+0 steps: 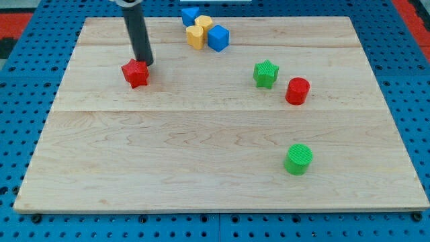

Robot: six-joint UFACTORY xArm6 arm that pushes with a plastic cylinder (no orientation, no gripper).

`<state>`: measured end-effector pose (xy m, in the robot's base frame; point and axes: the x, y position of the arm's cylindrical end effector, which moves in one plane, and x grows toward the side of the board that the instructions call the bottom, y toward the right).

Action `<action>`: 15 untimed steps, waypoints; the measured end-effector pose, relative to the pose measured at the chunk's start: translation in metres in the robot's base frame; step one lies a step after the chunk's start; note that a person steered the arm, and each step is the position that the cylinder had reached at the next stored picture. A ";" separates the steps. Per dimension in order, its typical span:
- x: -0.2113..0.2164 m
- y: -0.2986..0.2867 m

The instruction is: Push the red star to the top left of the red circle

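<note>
The red star (135, 73) lies on the wooden board at the view's upper left. My tip (144, 64) stands right at the star's upper right edge, touching or nearly touching it. The red circle (297, 91) sits far off at the view's right, with a green star (265, 73) just to its upper left.
A cluster at the view's top holds two blue blocks (218, 38) (190, 16) and two yellow blocks (195, 36) (203, 24). A green circle (297, 159) lies at the lower right. The board's edge (201, 210) drops to a blue pegboard.
</note>
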<state>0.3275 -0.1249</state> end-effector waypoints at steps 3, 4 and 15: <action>-0.043 -0.062; -0.041 -0.076; 0.042 0.096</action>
<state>0.3692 -0.0293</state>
